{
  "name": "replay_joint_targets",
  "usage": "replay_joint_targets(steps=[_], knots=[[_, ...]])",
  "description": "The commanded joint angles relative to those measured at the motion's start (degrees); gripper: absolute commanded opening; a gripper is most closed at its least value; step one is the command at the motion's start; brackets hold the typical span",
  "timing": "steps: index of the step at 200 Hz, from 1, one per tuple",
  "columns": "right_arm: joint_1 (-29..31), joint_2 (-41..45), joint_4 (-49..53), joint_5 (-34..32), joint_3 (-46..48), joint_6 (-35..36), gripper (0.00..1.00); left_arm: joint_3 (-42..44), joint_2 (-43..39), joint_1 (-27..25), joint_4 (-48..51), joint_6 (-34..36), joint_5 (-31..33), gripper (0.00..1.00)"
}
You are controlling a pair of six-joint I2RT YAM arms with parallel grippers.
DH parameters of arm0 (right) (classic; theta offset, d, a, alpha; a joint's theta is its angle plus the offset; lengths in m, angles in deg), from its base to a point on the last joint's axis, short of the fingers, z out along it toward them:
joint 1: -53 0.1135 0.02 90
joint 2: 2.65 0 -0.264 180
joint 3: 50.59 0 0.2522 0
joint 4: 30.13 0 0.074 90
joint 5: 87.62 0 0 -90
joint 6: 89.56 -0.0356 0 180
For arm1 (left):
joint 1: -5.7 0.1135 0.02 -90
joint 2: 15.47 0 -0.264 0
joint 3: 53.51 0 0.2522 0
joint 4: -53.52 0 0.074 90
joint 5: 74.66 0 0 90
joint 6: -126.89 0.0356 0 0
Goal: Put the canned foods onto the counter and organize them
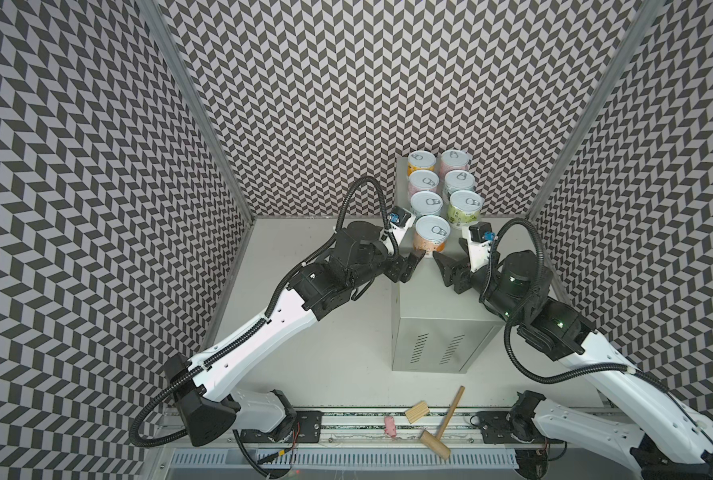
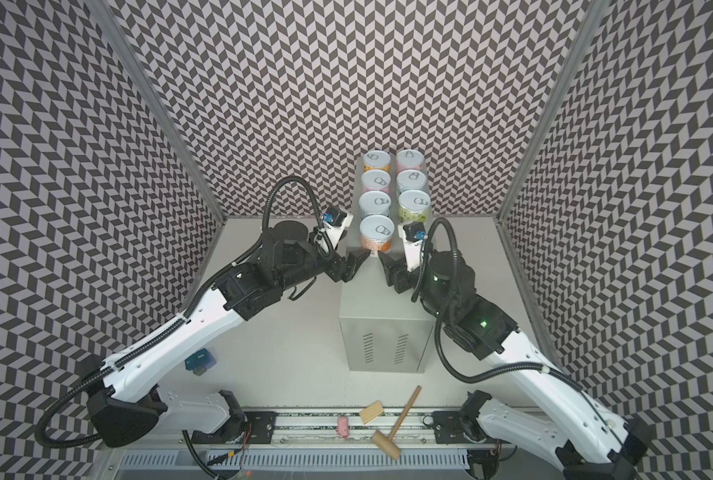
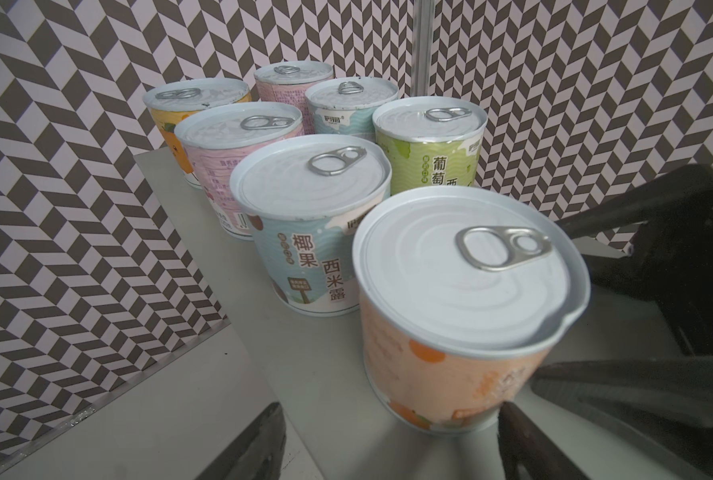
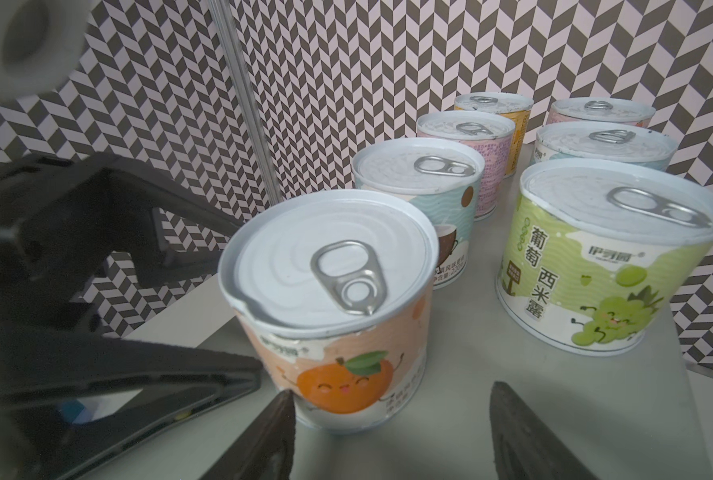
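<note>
Seven cans (image 1: 423,183) stand upright on the grey cabinet's surface (image 1: 429,307), six of them in two rows behind the orange can (image 1: 431,237). The left gripper (image 1: 414,266) sits just left of the orange can, jaws spread wide, gripping nothing. The right gripper (image 1: 442,271) is just right of it, jaws apart too, empty. A wooden mallet (image 1: 450,409) lies well in front of that can, down across the metal rail at the table's front edge.

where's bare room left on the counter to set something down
Biggest: the near half of the counter, between the orange can and the front edge, flanked by the left gripper and right gripper. Smaller: in front of the green can, beside the orange one. Behind them the cans stand packed in two columns.
</note>
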Motion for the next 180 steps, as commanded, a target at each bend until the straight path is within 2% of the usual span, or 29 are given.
replay_joint_targets(steps=[1,180], knots=[[-0.7,-0.7,-3.0,1.4,0.8,1.0,0.71,-2.0,0.4,0.3,-1.7,0.3,-0.5,0.80],[-1.5,-2.3,-5.3,5.0,0.7,2.7,0.71,-0.7,-1.8,1.1,-0.3,0.6,1.6,0.81]])
